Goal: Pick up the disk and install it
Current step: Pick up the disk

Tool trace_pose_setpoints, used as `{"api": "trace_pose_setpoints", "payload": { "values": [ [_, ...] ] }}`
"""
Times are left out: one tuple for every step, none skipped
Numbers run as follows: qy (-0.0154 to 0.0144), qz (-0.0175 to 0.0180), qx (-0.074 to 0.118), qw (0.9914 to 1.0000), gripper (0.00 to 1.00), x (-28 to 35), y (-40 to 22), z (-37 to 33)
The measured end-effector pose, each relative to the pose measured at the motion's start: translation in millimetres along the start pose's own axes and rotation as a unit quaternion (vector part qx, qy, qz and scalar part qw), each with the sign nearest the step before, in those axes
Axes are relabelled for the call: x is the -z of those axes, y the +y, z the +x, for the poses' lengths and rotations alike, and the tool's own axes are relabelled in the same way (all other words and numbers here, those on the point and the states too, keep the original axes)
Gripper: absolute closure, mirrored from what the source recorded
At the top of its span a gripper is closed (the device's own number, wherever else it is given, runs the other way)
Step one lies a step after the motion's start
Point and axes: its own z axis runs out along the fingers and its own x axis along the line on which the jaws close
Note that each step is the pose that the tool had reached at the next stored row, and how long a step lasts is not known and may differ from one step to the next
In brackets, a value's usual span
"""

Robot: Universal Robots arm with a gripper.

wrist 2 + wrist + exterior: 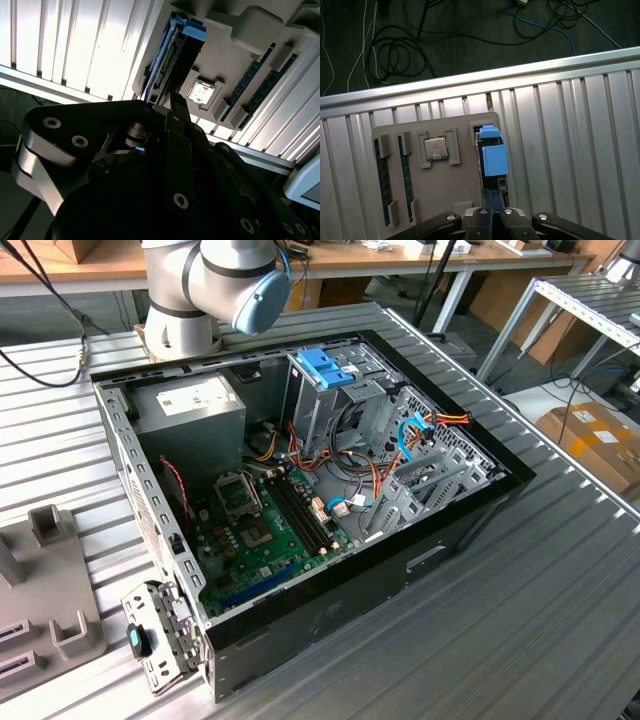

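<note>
— Blue plastic is framing the disk. We are seeing it standing on its thin edge in a slot of the grey tray, directly beneath the pincer.

— Which way is its long side running?

— In the first wrist view it is running straight away from the pincer's tip, so the pincer's closing line is crossing the disk's thin side. We are working with one arm, so there is no nearer one to choose.

— Is the pincer gripping it?

— No. It is sitting at the disk's near end, but it is shut on nothing.

— Are we reading any writing?

— None. The chip lying beside the disk is showing only faint marks. The pale label on the power supply inside the computer case is carrying print too small for us.
</note>
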Motion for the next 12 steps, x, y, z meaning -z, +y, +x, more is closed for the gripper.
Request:
{"api": "trace_pose_setpoints", "payload": {
  "values": [
    [0.0, 0.0, 0.0, 1.0, 0.83, 0.0, 0.0, 0.0],
    [0.0, 0.0, 0.0, 1.0, 0.83, 0.0, 0.0, 0.0],
    [0.0, 0.0, 0.0, 1.0, 0.76, 0.0, 0.0, 0.0],
    [0.0, 0.0, 0.0, 1.0, 0.71, 0.0, 0.0, 0.0],
    [0.0, 0.0, 0.0, 1.0, 0.64, 0.0, 0.0, 0.0],
    [0.0, 0.0, 0.0, 1.0, 0.64, 0.0, 0.0, 0.0],
    [0.0, 0.0, 0.0, 1.0, 0.53, 0.0, 0.0, 0.0],
    [0.0, 0.0, 0.0, 1.0, 0.47, 0.0, 0.0, 0.0],
    [0.0, 0.0, 0.0, 1.0, 0.47, -0.1, 0.0, 0.0],
    [0.0, 0.0, 0.0, 1.0, 0.4, 0.0, 0.0, 0.0],
    [-0.0001, 0.0001, 0.0, 1.0, 0.4, -0.4, 0.0, 0.0],
    [-0.0002, 0.0003, 0.0, 1.0, 0.4, -1.3, 0.1, 0.0]
  ]
}}
